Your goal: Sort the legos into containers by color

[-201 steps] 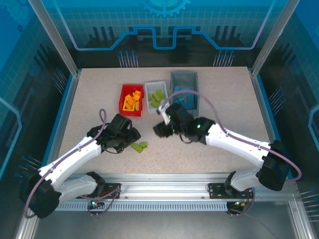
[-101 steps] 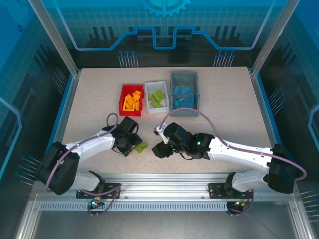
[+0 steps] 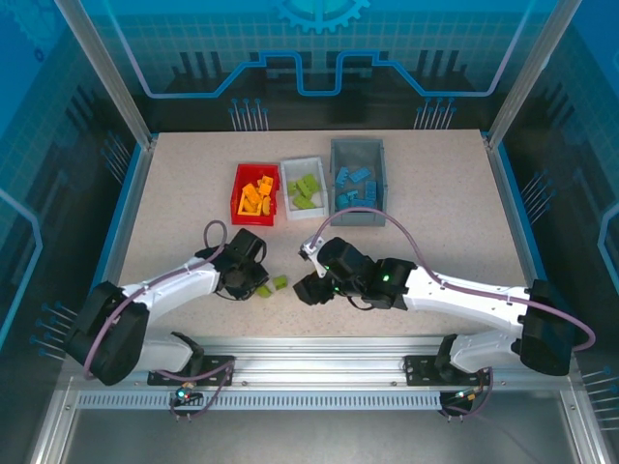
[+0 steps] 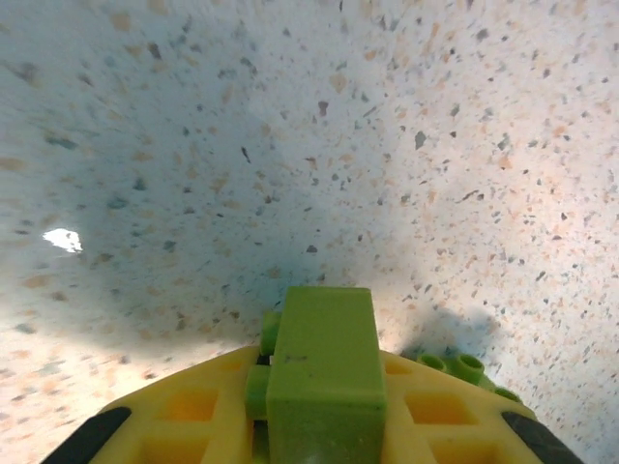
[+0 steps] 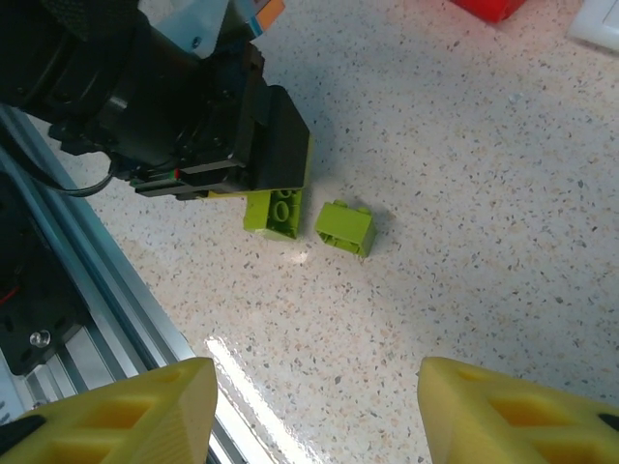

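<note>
From my console the two look alike: the left arm (image 3: pixel 160 290) and the right arm (image 3: pixel 464 288) both have glossy white shell links set between bulky black joint housings, each trailed by a loose lilac cable (image 3: pixel 387 217). Small green status lights (image 3: pixel 385 274) glow on the right arm's black wrist section. The right gripper (image 5: pixel 311 387) has chunky yellow plastic fingers (image 5: pixel 106 411) with moulded rectangular pockets and black strips at the outer edges; the left gripper (image 4: pixel 319 387) matches.
</note>
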Robot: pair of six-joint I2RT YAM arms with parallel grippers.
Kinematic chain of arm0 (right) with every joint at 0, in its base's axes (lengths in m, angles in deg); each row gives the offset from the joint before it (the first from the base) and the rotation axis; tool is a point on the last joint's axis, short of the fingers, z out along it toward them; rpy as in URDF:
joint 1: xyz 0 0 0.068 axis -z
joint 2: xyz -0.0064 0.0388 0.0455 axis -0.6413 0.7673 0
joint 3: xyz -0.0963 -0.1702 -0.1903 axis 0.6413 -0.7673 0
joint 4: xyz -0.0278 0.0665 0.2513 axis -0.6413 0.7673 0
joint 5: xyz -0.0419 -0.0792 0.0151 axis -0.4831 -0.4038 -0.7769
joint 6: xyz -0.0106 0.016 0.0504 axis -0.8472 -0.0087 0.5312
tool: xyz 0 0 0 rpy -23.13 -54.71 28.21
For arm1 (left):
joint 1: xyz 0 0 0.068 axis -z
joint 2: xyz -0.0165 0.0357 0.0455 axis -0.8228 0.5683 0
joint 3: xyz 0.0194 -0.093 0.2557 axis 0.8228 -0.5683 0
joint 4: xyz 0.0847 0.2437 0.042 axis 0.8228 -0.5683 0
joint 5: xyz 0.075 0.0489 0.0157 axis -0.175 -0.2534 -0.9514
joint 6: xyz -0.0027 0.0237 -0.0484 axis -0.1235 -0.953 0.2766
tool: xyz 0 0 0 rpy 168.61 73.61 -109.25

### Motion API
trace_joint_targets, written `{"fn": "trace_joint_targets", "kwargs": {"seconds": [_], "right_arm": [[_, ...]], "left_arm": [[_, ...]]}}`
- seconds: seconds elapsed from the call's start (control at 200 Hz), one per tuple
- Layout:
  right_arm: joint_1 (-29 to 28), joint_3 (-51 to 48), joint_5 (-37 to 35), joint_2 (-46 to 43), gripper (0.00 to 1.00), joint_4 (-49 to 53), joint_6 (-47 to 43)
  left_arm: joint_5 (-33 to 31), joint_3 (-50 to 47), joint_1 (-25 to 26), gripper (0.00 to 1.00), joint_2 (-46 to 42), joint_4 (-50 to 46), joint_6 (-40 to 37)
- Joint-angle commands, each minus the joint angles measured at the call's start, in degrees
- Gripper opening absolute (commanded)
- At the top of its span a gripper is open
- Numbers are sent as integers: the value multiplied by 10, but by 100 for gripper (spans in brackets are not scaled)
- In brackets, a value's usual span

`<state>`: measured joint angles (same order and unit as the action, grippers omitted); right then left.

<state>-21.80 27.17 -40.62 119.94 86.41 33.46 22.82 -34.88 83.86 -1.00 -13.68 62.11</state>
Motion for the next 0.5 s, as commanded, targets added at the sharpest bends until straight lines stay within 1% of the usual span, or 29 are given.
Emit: {"fn": "trace_joint_targets", "kwargs": {"seconds": [0.0,0.07,0.11,0.265,0.4,0.49], "right_arm": [[-8,-9,-39,-46,57,-23,23],[-5,-17,-72,-76,56,-41,40],[0,-40,-90,-94,56,-59,51],[34,-84,-128,-132,58,-146,72],[81,-95,-109,-133,59,-206,93],[99,-96,-106,-129,59,-235,100]], "left_arm": [[-35,59,-3,22,-33,-49,-55],[-33,110,-3,22,-26,-55,-99],[-30,145,-2,22,-12,-57,-128],[-22,289,-1,21,87,-54,-214],[-22,407,-3,21,187,-33,-269],[-21,488,-4,22,264,-23,-302]]}}
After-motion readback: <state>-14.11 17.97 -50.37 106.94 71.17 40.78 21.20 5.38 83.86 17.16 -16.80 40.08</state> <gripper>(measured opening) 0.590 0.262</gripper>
